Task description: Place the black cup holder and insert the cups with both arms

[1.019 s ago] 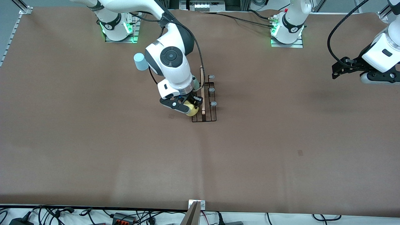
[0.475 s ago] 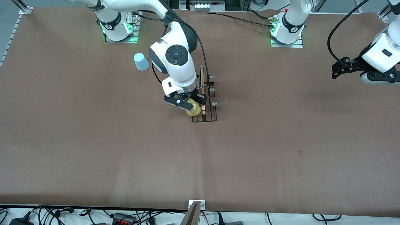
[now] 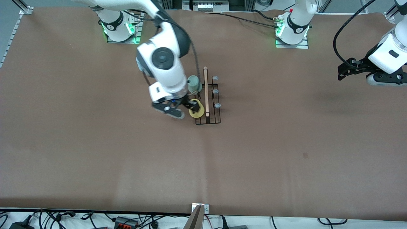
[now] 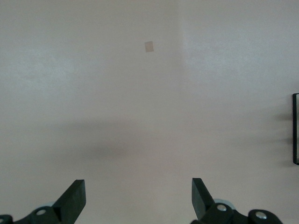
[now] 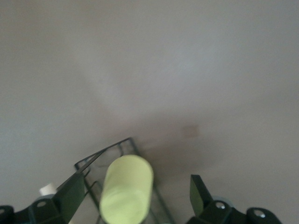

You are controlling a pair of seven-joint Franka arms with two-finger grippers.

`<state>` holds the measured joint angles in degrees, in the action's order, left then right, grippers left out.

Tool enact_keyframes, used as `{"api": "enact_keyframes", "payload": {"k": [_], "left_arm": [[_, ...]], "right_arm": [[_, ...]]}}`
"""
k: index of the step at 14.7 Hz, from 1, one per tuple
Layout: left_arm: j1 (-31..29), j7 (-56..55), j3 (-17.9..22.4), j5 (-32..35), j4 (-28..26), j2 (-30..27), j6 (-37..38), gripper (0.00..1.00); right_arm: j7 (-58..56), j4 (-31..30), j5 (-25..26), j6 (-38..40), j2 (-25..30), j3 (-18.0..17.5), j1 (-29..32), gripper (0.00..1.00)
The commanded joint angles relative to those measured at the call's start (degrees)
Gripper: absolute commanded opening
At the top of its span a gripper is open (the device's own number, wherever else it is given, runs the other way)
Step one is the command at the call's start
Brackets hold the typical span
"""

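Note:
The black cup holder (image 3: 212, 119) stands mid-table with its wooden rod (image 3: 205, 92) on top. A pale green cup (image 3: 194, 83) and a yellow cup (image 3: 196, 108) sit upside down on pegs on its side toward the right arm's end. Bare grey-tipped pegs (image 3: 215, 91) line its side toward the left arm's end. My right gripper (image 3: 182, 109) is open just beside the yellow cup. In the right wrist view the yellow cup (image 5: 126, 189) lies between the spread fingers of the right gripper (image 5: 136, 186), touching neither, with the rack wire (image 5: 107, 151) under it. The light blue cup is hidden by the right arm. My left gripper (image 3: 340, 72) waits open and empty (image 4: 138, 196).
Both arm bases (image 3: 120, 28) (image 3: 292, 31) stand along the table's far edge. A small patch (image 3: 305, 155) marks the brown table cover toward the left arm's end. Cables lie along the near table edge (image 3: 127, 219).
My right gripper has let go of the yellow cup on the rack and drawn back toward the right arm's end. The green cup now shows; the arm now covers the blue cup.

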<state>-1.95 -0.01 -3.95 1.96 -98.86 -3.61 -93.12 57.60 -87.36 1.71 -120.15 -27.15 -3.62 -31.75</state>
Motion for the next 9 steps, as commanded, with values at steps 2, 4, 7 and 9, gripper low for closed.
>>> {"api": "enact_keyframes", "payload": {"k": [2, 4, 7, 9], "left_arm": [[0.2, 0.8, 0.3, -0.7, 0.5, -0.1, 0.9, 1.0], [0.2, 0.8, 0.3, -0.7, 0.6, -0.1, 0.9, 1.0], [0.2, 0.7, 0.3, -0.7, 0.5, -0.1, 0.9, 1.0], [0.2, 0.7, 0.2, -0.7, 0.6, -0.1, 0.9, 1.0]], "right_arm": [[-10.3, -5.7, 0.0, 4.5, 10.6, -0.8, 10.5, 1.0], [-15.5, -7.6, -0.1, 6.5, 15.0, -0.8, 16.2, 1.0], [-26.2, -7.1, -0.2, 11.8, 18.0, -0.3, 23.0, 1.0], [-33.5, -5.8, -0.8, 15.3, 19.8, 0.4, 28.0, 1.0]]}}
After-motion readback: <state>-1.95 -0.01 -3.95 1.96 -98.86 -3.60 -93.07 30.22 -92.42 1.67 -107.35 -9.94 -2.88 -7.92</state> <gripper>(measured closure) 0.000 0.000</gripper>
